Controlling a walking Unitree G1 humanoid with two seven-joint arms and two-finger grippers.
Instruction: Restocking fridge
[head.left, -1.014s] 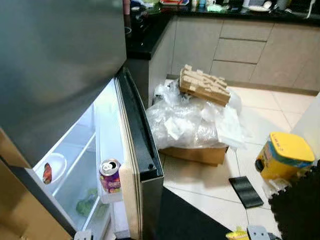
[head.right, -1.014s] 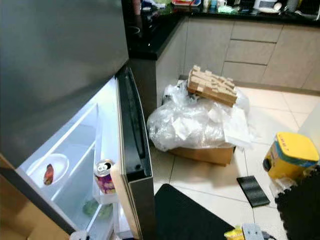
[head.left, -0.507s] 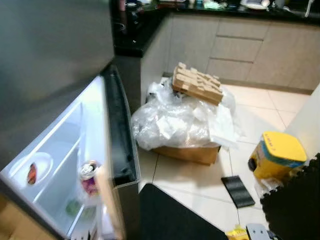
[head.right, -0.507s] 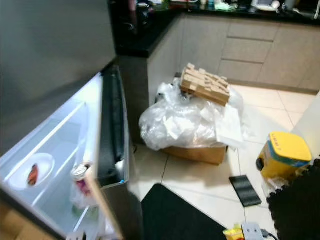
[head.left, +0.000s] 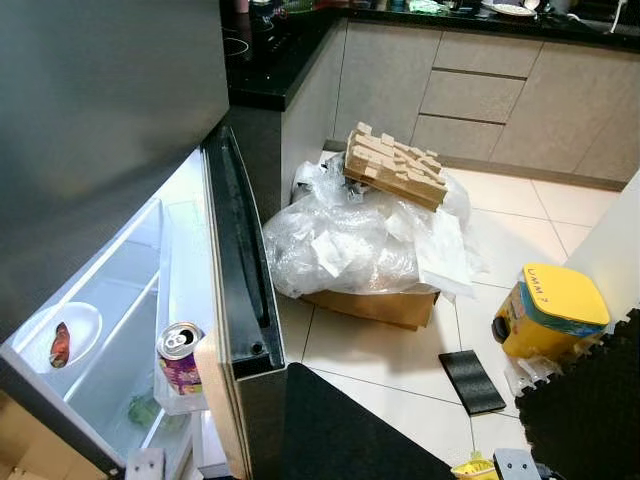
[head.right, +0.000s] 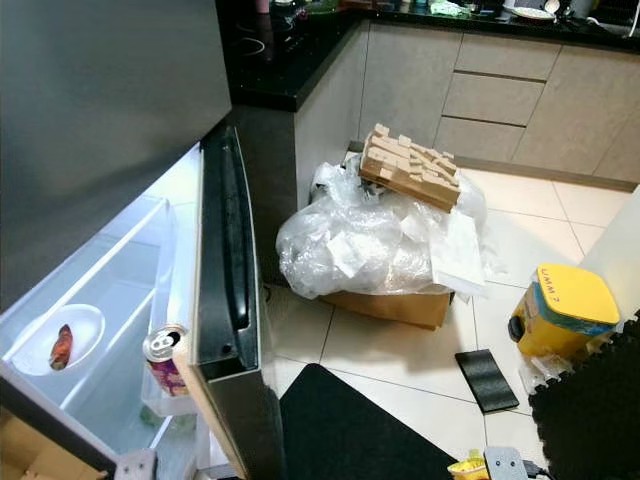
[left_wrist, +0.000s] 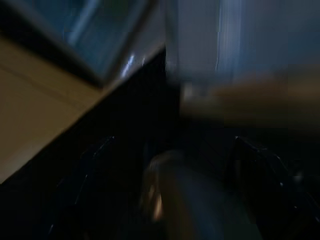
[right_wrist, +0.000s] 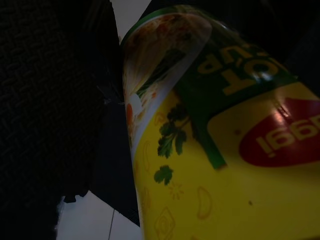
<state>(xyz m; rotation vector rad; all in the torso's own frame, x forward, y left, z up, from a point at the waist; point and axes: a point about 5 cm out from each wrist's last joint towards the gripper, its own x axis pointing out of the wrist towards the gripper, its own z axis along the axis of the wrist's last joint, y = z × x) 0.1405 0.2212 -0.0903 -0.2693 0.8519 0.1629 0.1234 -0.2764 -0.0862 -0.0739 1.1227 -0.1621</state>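
Now, left to right —
Fridge (head.left: 110, 130): standing at far left, lower door (head.right: 225, 300) swung wide, lit interior on show.
Shelf: white plate (head.left: 62, 338) with a small red-brown bit of food, resting deep inside.
Door bin: purple drinks can (head.left: 180, 357) upright in the pocket, some free room beside it by the look of it.
Left gripper: wrist view dark and smeared; cannot tell whether the fingers are apart or closed.
Floor centre: black mat (head.right: 350, 425) just beside the door's foot; further back, a cardboard box (head.left: 375, 305) heaped with clear plastic wrap (head.left: 350, 240), a stack of cardboard packing pieces on top.
Floor right: yellow tub (head.left: 550, 310) and a flat dark pad (head.left: 472, 380) on the tiles.
Right gripper: clamped around a yellow-and-green soup cup (right_wrist: 215, 145), seen close in the wrist view, held low over mat and tile.
Step in hand, as a guess: moving the left gripper by the open fridge door, while the right holds that cup nearly still.
Doing it well: keep the cup level, steer the left gripper clear of the can and the plate.
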